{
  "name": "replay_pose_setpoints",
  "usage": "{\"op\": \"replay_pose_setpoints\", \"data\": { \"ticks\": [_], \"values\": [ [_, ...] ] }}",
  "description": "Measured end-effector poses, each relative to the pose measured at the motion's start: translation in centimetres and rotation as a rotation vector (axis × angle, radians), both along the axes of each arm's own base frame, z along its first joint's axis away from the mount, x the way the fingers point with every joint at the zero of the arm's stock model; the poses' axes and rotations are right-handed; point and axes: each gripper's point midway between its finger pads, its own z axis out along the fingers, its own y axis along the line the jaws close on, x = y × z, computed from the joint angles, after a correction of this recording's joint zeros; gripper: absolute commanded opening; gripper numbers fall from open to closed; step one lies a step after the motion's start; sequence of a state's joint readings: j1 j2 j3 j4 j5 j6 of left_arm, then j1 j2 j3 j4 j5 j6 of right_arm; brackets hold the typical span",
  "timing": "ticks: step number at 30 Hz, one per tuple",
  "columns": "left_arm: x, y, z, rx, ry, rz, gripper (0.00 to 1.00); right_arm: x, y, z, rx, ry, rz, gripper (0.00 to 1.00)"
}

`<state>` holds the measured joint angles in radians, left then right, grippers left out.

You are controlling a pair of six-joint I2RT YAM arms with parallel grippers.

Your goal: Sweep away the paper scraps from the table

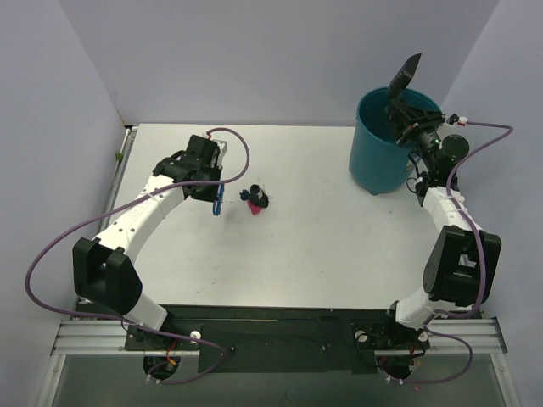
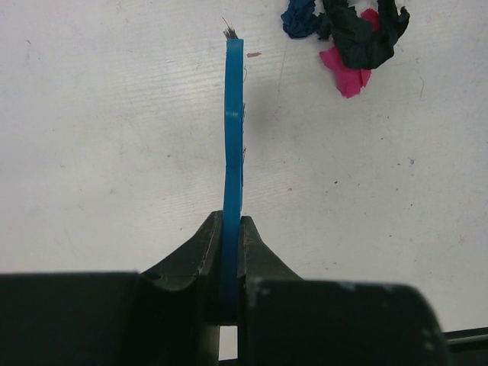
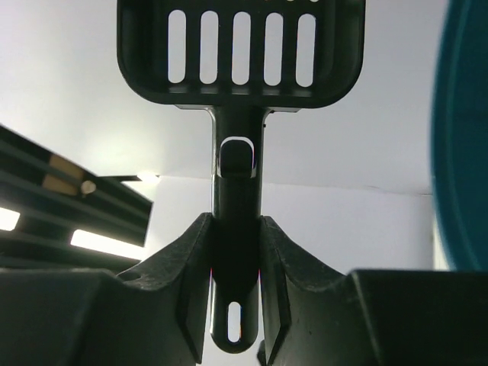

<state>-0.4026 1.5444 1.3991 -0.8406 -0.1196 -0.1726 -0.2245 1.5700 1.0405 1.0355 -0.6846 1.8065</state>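
A small clump of paper scraps (image 1: pixel 255 200), pink, dark blue and black, lies on the white table (image 1: pixel 322 254) left of centre; the left wrist view shows the same scraps (image 2: pixel 358 38) at its top right. My left gripper (image 1: pixel 212 192) is shut on a thin blue hand brush (image 2: pixel 233 152), whose tip hangs just left of the clump. My right gripper (image 3: pixel 236 229) is shut on the handle of the black slotted scoop (image 3: pixel 240 49). It holds the scoop (image 1: pixel 405 75) tilted upward over the teal round bin (image 1: pixel 386 144) at the back right.
The teal bin (image 3: pixel 461 137) fills the right edge of the right wrist view. A metal rail (image 1: pixel 280 331) runs along the near table edge between the arm bases. Grey walls close the table in on the left, right and back.
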Motion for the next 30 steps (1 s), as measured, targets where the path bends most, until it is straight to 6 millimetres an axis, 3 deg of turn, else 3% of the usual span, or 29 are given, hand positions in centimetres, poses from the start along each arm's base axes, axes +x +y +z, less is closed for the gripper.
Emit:
{"op": "replay_pose_setpoints", "data": {
  "ticks": [5,9,14,18,20,24,27,30],
  "values": [
    [0.0,0.0,-0.3,0.003,0.008,0.000,0.00,-0.9,0.2,2.3,0.061,-0.079,0.031,0.00],
    [0.0,0.0,-0.3,0.003,0.009,-0.001,0.00,-1.3,0.3,2.9,0.077,-0.101,0.041,0.00],
    [0.0,-0.1,-0.3,0.001,0.010,-0.002,0.00,-1.5,0.4,2.2,0.083,-0.092,0.048,0.00],
    [0.0,-0.1,-0.3,0.001,0.010,-0.002,0.00,-1.5,1.8,0.7,-0.011,-0.040,0.071,0.00],
    [0.0,-0.1,-0.3,0.001,0.010,-0.002,0.00,-1.7,3.5,-0.1,-0.125,-0.001,0.089,0.00],
    [0.0,-0.1,-0.3,0.000,0.011,-0.002,0.00,-3.2,8.6,0.8,-0.439,0.029,0.164,0.00],
    [0.0,-0.1,-0.3,0.000,0.011,-0.001,0.00,-6.6,13.4,3.1,-0.705,-0.048,0.255,0.00],
    [0.1,0.0,-0.3,0.001,0.010,0.000,0.00,-10.3,16.6,3.5,-0.898,-0.121,0.350,0.00]
  ]
}}
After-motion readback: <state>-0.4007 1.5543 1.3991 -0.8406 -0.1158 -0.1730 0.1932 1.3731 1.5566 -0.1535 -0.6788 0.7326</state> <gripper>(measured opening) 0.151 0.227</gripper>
